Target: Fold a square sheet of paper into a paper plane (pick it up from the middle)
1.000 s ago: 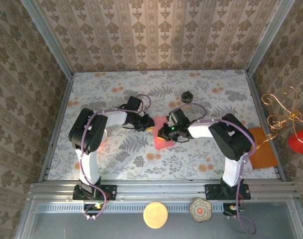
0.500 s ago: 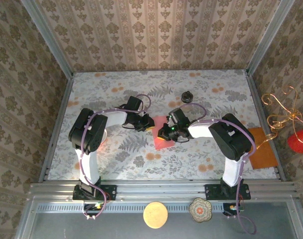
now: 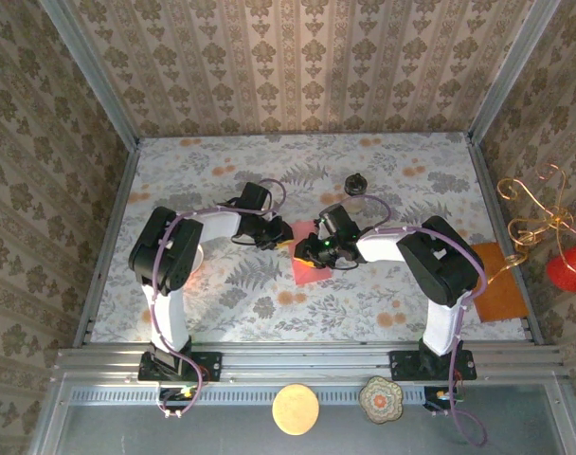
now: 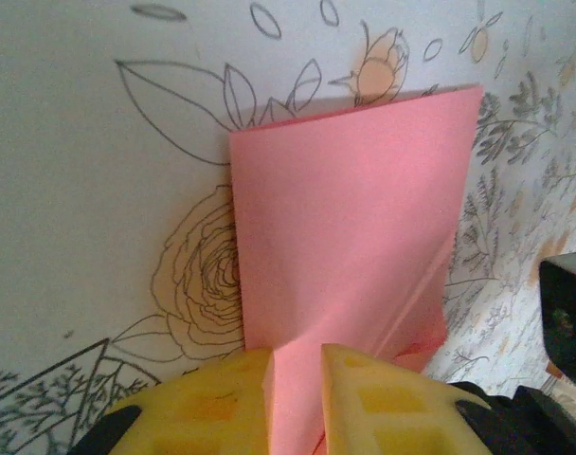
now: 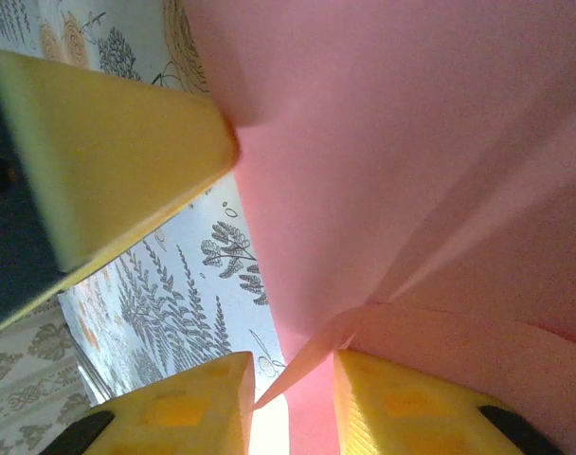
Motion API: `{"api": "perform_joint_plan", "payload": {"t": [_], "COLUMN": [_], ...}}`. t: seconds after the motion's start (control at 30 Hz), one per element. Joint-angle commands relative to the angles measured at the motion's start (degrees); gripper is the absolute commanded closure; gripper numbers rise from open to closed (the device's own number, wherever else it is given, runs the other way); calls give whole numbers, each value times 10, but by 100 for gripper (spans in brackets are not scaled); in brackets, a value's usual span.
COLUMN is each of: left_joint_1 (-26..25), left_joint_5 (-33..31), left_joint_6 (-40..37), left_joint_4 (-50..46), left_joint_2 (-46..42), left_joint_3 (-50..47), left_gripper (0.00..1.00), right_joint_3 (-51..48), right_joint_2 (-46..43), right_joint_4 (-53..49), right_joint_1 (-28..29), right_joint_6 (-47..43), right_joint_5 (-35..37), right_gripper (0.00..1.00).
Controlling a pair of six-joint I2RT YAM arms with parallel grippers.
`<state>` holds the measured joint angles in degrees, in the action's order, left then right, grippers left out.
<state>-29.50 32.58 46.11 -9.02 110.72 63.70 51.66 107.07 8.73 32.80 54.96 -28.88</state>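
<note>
Seen from above, the square sheet of paper [image 3: 305, 270], already creased, lies on the flowered table [image 3: 222, 284] beneath and between the two tips. The left gripper [image 3: 282, 239] is at its far left corner and the right gripper [image 3: 311, 254] is just beside it, over the sheet. The paper is judged light, thin and limp, easily crumpled or slid along the table, so it is best taken at a folded edge where the layers are stiffer. At the left wrist, the left gripper [image 4: 296, 365] is seen closed to a narrow slot on the sheet's near edge, with the pink sheet [image 4: 354, 218] spread ahead of the fingers. At the right wrist, the right gripper [image 5: 290, 379] is slightly parted. A loose folded flap lies in the gap against one pad without being pinched, and the rest of the sheet [image 5: 411, 142] stretches ahead of it.
</note>
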Motion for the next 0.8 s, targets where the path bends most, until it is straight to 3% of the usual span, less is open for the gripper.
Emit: {"api": "perform_joint_plan", "payload": {"t": [0.0, 0.4, 0.77], "left_joint_1": [17, 30, -7], "left_joint_5": [-12, -20, -29], "left_joint_6": [21, 41, 46], "left_joint_4": [-6, 33, 41], "left_joint_2": [-41, -114, -144], "left_joint_3": [-11, -82, -116], "left_gripper": [77, 75, 84], "right_joint_3": [-7, -16, -37], "right_joint_2": [19, 16, 24], "right_joint_4": [-40, -32, -45], "right_joint_1": [2, 2, 2], "right_joint_6": [8, 2, -8], "right_joint_5": [26, 24, 49], "right_gripper": [67, 60, 67]}}
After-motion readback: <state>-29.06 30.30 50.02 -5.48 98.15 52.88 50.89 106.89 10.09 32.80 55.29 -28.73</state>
